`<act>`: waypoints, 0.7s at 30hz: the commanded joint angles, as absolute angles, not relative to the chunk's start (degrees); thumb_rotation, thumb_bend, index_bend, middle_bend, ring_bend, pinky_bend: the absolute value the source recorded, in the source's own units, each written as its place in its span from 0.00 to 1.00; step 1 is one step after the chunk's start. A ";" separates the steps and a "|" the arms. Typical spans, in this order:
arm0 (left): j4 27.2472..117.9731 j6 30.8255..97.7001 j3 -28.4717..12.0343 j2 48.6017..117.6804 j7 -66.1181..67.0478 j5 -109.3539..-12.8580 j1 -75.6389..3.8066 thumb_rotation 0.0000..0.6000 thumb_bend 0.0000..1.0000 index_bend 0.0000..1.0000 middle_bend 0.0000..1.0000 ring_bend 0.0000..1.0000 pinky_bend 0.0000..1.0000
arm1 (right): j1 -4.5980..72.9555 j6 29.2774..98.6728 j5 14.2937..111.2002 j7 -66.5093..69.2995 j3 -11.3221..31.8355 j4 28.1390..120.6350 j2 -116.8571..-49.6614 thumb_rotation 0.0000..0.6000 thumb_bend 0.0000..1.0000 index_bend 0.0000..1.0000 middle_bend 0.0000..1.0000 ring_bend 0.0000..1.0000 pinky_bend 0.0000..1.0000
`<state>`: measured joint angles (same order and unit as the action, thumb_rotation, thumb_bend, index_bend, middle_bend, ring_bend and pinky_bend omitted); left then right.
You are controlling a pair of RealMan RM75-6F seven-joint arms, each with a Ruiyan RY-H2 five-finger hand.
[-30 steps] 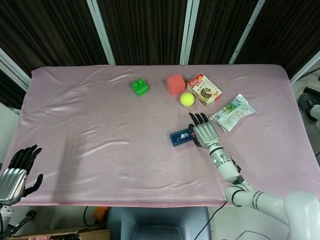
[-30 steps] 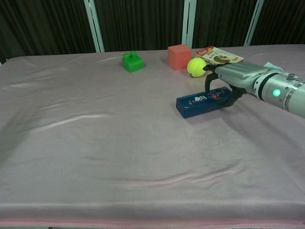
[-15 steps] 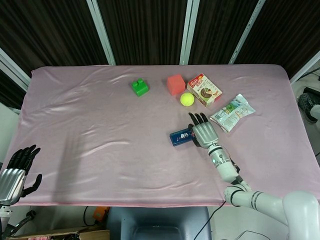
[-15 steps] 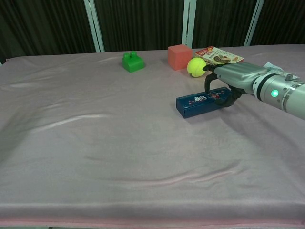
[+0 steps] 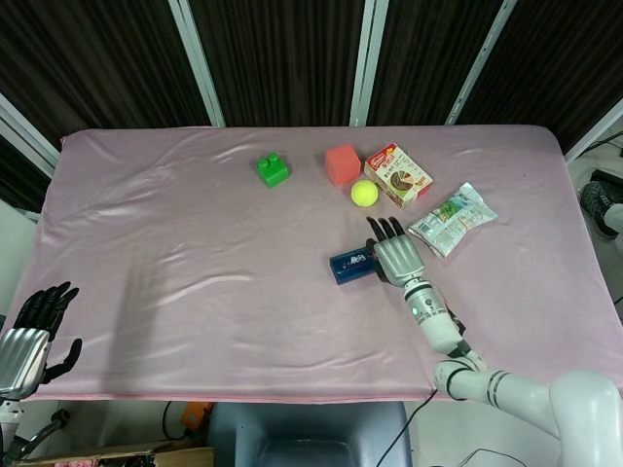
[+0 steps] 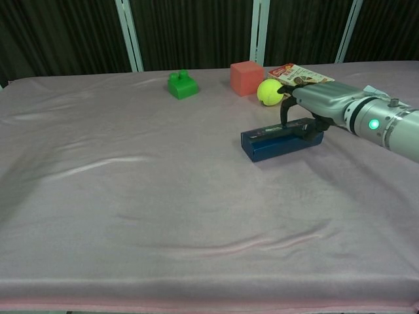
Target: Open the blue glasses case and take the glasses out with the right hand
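The blue glasses case (image 5: 348, 266) (image 6: 273, 141) lies flat on the pink cloth, right of centre, its lid starting to open. My right hand (image 5: 396, 256) (image 6: 319, 104) sits over its right end, fingers curled down behind the case and the thumb on the near side, gripping it. The glasses are hidden inside. My left hand (image 5: 31, 336) hangs off the table's front left corner, fingers spread and holding nothing; the chest view does not show it.
Behind the case lie a yellow tennis ball (image 5: 364, 193) (image 6: 268, 91), a red cube (image 5: 342, 163) (image 6: 246, 69), a cookie box (image 5: 397, 175) (image 6: 301, 74) and a green block (image 5: 273, 170) (image 6: 182, 85). A snack bag (image 5: 452, 218) lies right of my right hand.
The case's lid has started to open under my right hand. The left hand has stayed still at the table's corner.
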<state>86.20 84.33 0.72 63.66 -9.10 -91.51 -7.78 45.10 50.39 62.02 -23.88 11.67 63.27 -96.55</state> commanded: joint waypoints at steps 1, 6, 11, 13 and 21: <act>86.22 84.19 0.75 63.67 -9.01 -91.41 -7.78 1.00 0.43 0.00 0.02 0.00 0.06 | 45.94 49.97 61.00 -24.44 12.60 62.58 -97.31 1.00 0.63 0.57 0.13 0.01 0.00; 86.27 83.79 0.73 63.74 -8.64 -91.03 -7.81 1.00 0.43 0.00 0.02 0.00 0.06 | 48.91 48.46 57.72 -26.62 15.30 59.11 -100.27 1.00 0.63 0.56 0.13 0.01 0.00; 86.32 83.40 0.57 63.84 -8.24 -90.59 -7.92 1.00 0.43 0.00 0.02 0.00 0.06 | 53.67 46.65 52.78 -31.04 18.64 52.07 -105.05 1.00 0.63 0.46 0.13 0.01 0.00; 86.34 83.21 0.53 63.90 -8.06 -90.46 -8.00 1.00 0.43 0.00 0.02 0.00 0.06 | 55.46 46.40 50.55 -34.12 19.47 48.29 -107.18 1.00 0.63 0.32 0.12 0.01 0.00; 86.29 83.26 0.45 63.91 -8.18 -90.43 -8.00 1.00 0.43 0.00 0.02 0.00 0.06 | 54.81 47.57 52.72 -30.12 19.70 52.92 -105.10 1.00 0.54 0.18 0.09 0.01 0.00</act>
